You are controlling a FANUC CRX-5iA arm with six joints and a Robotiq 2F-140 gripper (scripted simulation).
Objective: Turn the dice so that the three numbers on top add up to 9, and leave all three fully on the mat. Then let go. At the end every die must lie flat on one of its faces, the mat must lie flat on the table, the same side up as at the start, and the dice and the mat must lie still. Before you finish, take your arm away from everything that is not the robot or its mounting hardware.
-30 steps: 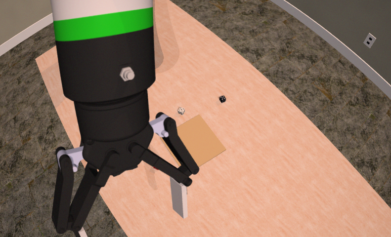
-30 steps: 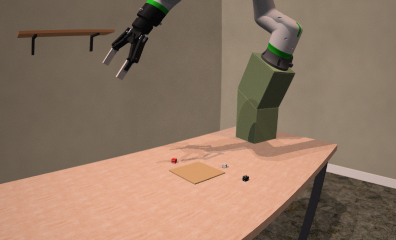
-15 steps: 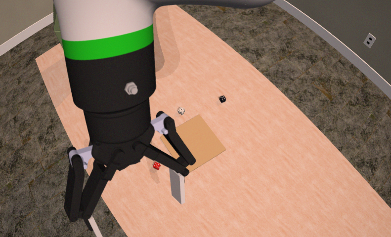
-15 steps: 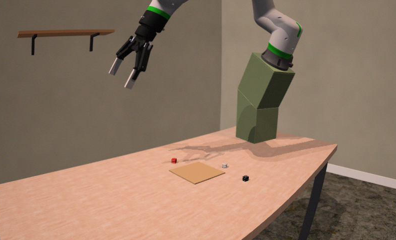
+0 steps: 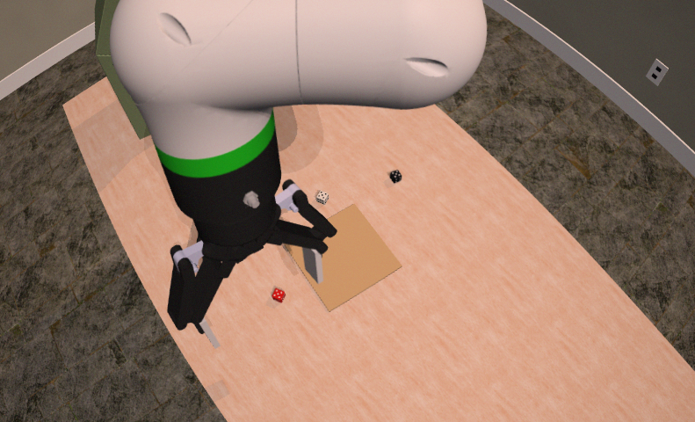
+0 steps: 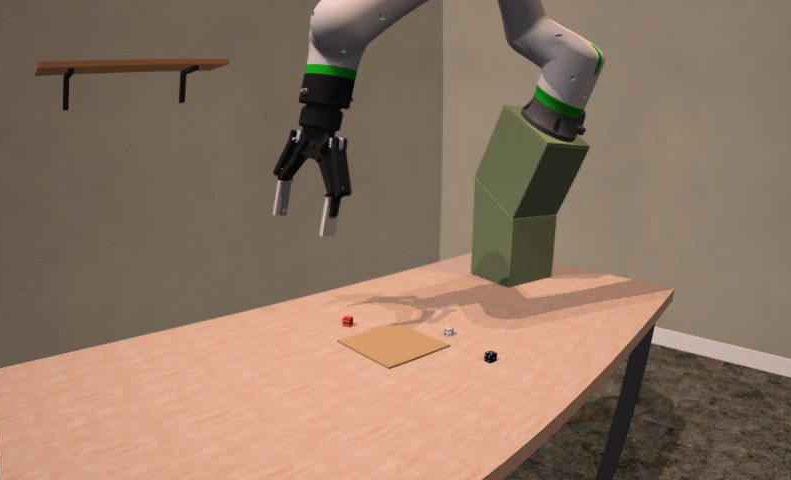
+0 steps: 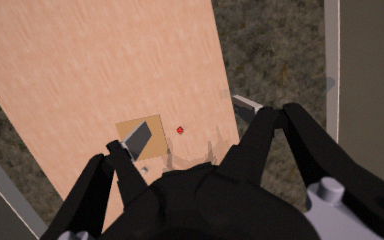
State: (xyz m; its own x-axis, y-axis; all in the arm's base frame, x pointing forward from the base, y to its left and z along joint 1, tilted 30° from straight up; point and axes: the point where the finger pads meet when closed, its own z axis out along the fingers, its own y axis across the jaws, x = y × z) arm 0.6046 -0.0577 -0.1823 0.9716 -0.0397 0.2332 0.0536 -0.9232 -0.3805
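A tan square mat lies flat on the wooden table; it also shows in the exterior view and the wrist view. Three small dice lie on the table off the mat. The red die is near one side of the mat. The white die is close to a corner. The black die lies farther off. My gripper hangs high above the table, open and empty.
The arm's green pedestal stands at the table's back end. A wall shelf hangs at the far left. The table edge and floor show well to the right of the red die in the wrist view.
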